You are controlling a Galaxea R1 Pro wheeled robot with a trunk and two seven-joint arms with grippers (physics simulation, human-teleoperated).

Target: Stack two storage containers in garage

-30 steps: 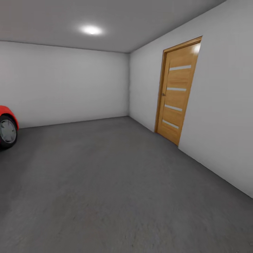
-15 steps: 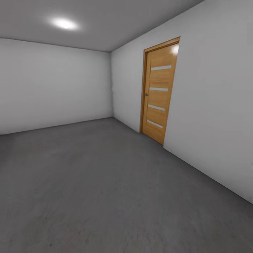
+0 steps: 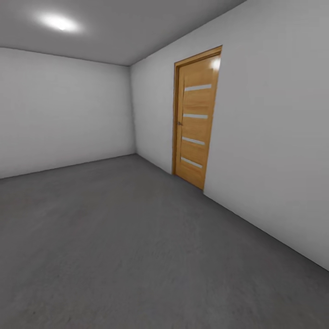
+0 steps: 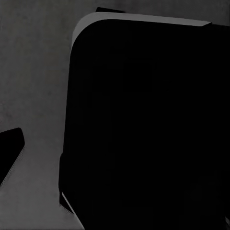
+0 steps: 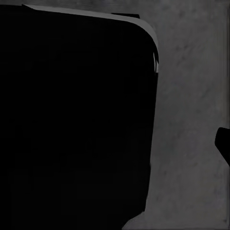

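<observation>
We face the garage's grey floor (image 3: 137, 251), white walls and a closed wooden door (image 3: 195, 116). We cannot tell either tool's state.

A soft ceiling light (image 3: 58, 22) glows at the head view's upper left, evenly lighting the white walls (image 3: 274, 137); a glare spot sits on the door (image 3: 195, 119) (its upper corner). Lines tilt toward the frame edges. Both wrist views are dim, with large black shapes against the grainy floor (image 5: 191, 120).
</observation>
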